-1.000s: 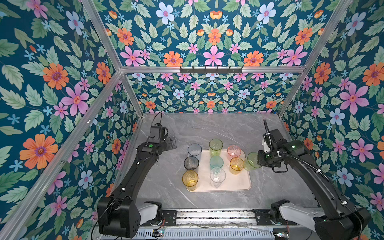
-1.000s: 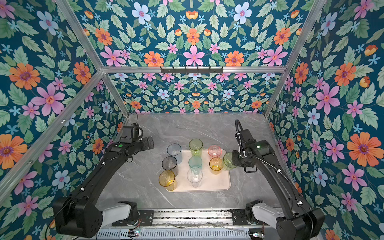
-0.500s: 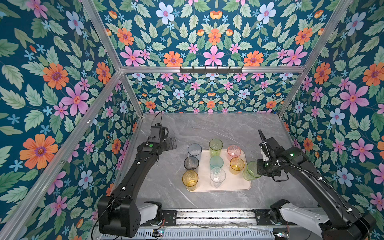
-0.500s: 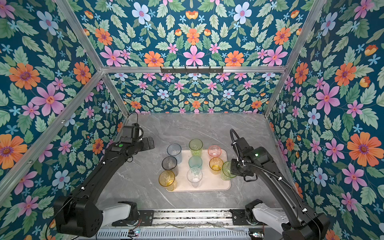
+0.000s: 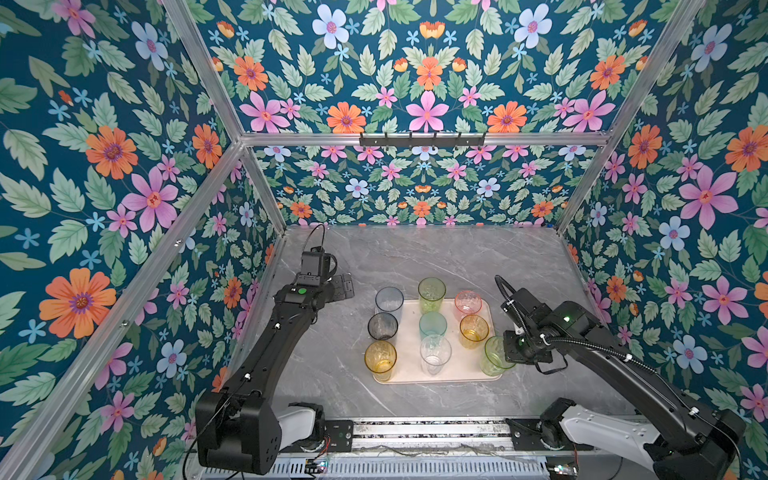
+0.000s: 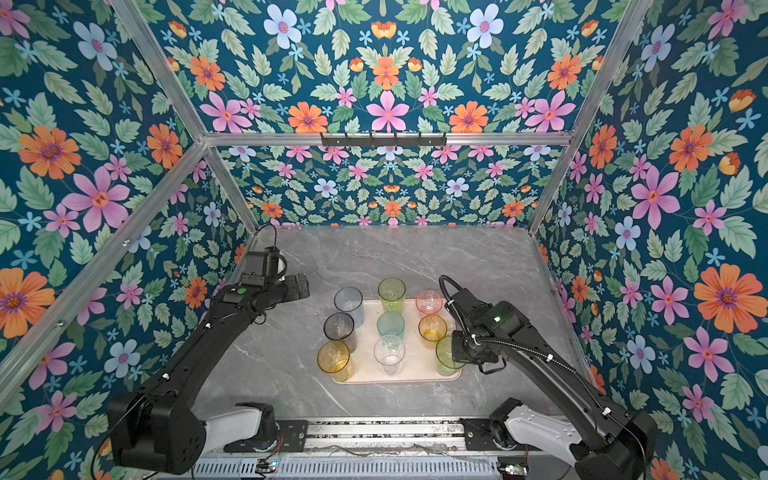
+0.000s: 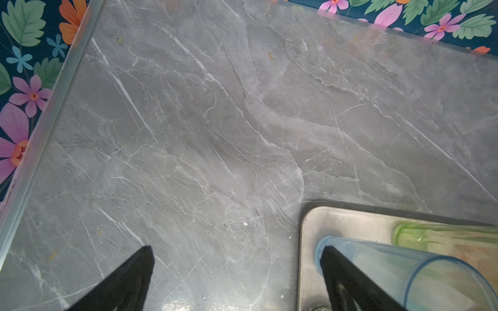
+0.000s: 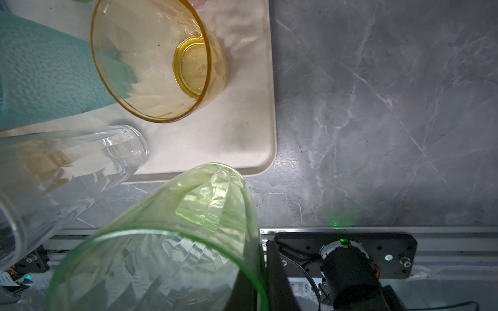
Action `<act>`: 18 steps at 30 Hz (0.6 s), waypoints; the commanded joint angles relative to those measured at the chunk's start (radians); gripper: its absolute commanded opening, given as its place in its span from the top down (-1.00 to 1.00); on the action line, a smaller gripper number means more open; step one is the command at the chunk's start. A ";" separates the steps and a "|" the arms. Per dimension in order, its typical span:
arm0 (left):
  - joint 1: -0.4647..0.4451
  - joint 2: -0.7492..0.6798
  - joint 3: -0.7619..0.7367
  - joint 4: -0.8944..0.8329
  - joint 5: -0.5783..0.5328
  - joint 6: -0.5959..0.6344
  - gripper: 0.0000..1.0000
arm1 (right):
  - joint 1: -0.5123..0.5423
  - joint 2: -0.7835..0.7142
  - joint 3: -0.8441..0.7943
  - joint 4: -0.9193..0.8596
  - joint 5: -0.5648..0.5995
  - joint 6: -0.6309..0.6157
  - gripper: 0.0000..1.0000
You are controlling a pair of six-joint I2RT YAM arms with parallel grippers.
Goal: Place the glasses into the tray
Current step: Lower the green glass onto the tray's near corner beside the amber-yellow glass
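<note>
Your right claw is pinching the rim of the faceted green glass, one finger inside the wall and one outside. In both top views the wrist body covers that grip, so only the wrist view shows it. The faceted green glass leans a little and sits at the 5 o'clock corner of the tray. You cannot tell whether its base touches the tray, because the wrist view shows the base overlapping the rim. A second ago this claw held the same glass further back, beside the tray's 3 o'clock edge, and it has since come toward the near corner. Your left claw stands spread wide with nothing between its fingers, over bare tabletop off the tray's 11 o'clock corner, and it has not moved. Its wrist view cuts off all but the two fingertips. Eight glasses stand upright in the tray in three rows. At 12 o'clock are the pale blue glass, the tall green glass and the pink glass. Across the middle are the smoky grey glass, the teal glass and the short amber glass. At 6 o'clock are the tall amber glass and the clear glass. The left column hides most of the 9 o'clock rim.
</note>
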 commanded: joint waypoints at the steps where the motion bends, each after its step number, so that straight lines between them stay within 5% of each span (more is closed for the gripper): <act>1: 0.001 0.002 0.007 0.007 0.000 0.005 -0.99 | 0.022 0.007 -0.010 0.017 0.007 0.050 1.00; 18: 0.001 -0.009 0.005 0.008 0.002 0.003 -0.99 | 0.153 0.014 -0.101 0.127 0.093 0.134 1.00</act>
